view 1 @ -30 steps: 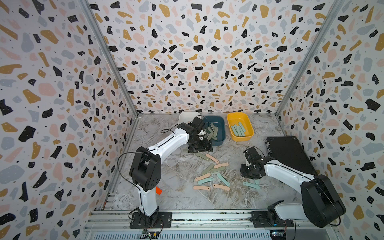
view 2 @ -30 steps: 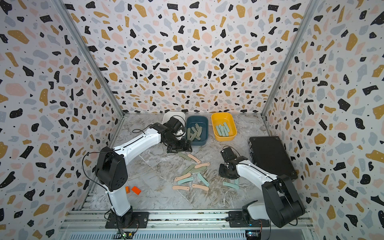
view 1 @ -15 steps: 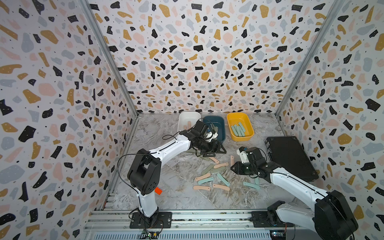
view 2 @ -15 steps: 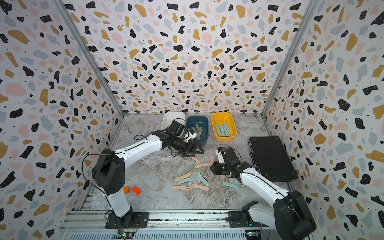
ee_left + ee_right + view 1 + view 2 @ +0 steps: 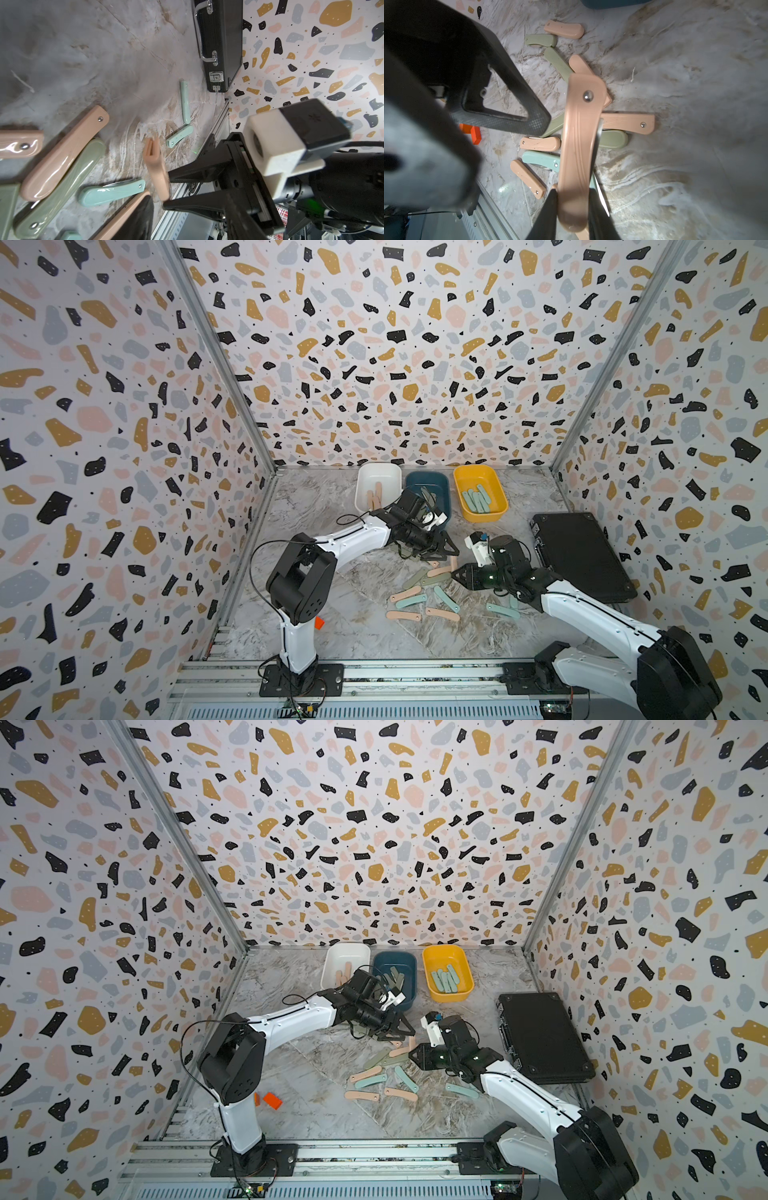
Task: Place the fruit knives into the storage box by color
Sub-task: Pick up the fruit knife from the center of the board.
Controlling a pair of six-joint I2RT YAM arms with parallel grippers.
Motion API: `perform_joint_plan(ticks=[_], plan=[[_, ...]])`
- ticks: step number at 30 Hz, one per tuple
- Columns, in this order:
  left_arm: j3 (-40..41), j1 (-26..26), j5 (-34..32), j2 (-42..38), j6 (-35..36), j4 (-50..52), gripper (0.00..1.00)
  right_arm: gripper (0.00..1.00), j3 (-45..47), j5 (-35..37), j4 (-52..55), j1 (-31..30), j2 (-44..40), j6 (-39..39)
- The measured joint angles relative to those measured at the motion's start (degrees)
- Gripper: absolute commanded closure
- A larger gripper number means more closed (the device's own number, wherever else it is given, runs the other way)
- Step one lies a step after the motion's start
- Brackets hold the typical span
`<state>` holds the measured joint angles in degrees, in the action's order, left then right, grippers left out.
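Note:
My right gripper [image 5: 573, 197] is shut on a peach-pink fruit knife [image 5: 581, 128] and holds it upright above the loose pile of knives [image 5: 419, 585]. In both top views that gripper [image 5: 457, 574] [image 5: 415, 1056] is at the pile's right edge. My left gripper [image 5: 449, 549] [image 5: 187, 226] stands open just behind and left of the held knife. One of its fingers [image 5: 512, 108] is close beside the knife without touching it, and nothing sits between its jaws. The storage boxes stand at the back: white [image 5: 374, 475] with peach knives, blue [image 5: 428, 485] with sage ones, yellow [image 5: 467, 481] with mint ones.
A shut black case [image 5: 582, 556] lies at the right. Two mint knives [image 5: 503, 611] lie apart under the right arm. An orange block [image 5: 272, 1100] sits by the left arm's base. Patterned walls close in three sides, and a metal rail [image 5: 374, 672] runs along the front.
My left gripper left the blue box, came forward and right to the held knife, and its jaws narrowed. My right gripper lifted the peach knife and carried it left toward the pile.

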<state>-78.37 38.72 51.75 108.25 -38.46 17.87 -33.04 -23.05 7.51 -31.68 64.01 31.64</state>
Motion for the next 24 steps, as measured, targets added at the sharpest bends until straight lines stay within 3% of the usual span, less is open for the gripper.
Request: perform_joint_plan(ticks=[4,12,14,17,22,24], plan=[[0.00,0.20,-0.02,1.97,0.17,0.22,0.56,0.87,0.00,-0.35,-0.44,-0.28,0.00,0.02],[-0.42,0.20,-0.13,2.91,1.16,1.46,0.85,0.83,0.00,-0.70,-0.76,-0.92,0.00,0.02],[-0.55,0.20,-0.17,2.91,1.40,1.53,0.90,0.72,-0.02,-0.66,-0.74,-0.96,0.00,0.00],[-0.76,-0.07,-0.35,2.91,1.44,2.12,1.00,0.49,-0.15,-0.28,-0.46,-0.96,0.07,-0.39],[-5.03,-2.64,-0.48,2.91,3.10,7.21,1.00,0.15,-2.34,0.79,1.33,-0.96,0.50,-1.99],[-8.33,-5.53,-1.07,3.08,4.37,10.49,1.00,0.06,-2.49,1.62,1.46,-0.96,0.68,-2.95]])
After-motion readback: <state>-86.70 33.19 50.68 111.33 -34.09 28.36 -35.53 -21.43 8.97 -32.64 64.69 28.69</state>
